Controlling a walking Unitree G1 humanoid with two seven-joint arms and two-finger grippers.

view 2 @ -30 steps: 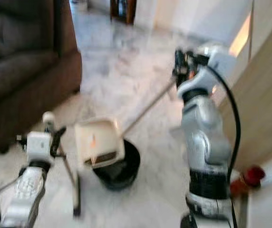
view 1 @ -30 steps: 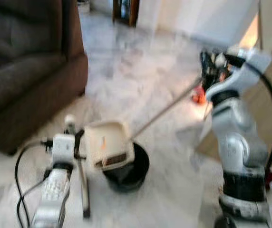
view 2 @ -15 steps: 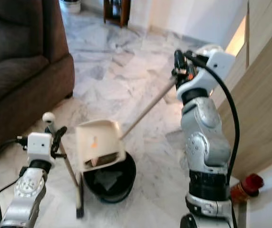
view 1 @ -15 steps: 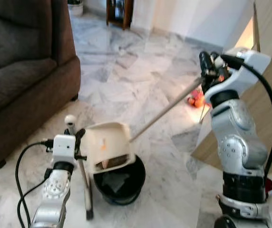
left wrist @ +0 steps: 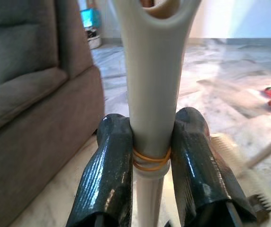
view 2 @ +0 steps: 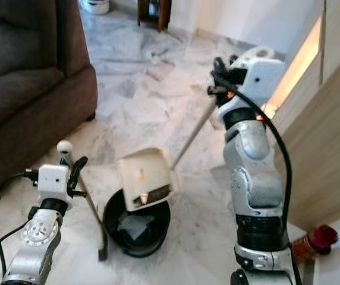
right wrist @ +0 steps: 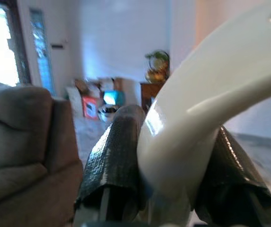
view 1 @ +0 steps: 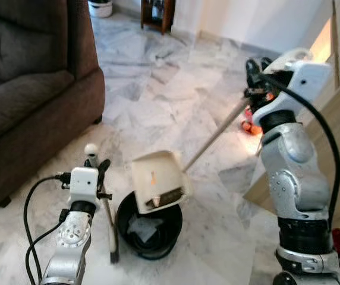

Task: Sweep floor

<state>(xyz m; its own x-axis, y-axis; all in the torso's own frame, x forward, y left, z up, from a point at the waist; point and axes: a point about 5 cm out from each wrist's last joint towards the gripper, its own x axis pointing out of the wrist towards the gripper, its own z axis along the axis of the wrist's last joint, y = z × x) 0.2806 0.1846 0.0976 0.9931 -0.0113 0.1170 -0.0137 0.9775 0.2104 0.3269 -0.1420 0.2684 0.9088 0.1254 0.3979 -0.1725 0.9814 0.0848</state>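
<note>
Your right gripper (view 1: 254, 74) clenches the dustpan (view 1: 158, 181) handle, tilting the pan over the black bin (view 1: 149, 225) on the marble floor (view 1: 158, 101), while your left gripper (left wrist: 147, 156) grasps the broom (view 1: 112, 222) handle.

— Do you see any writing here, a label or a brand?

— No, I cannot read any. The dustpan (view 1: 158, 181) has a small orange mark on its inside, but it is too small to tell if it is a letter.

— And on the robot's arms?

— Nothing readable there, no numbers and no signs.
</note>
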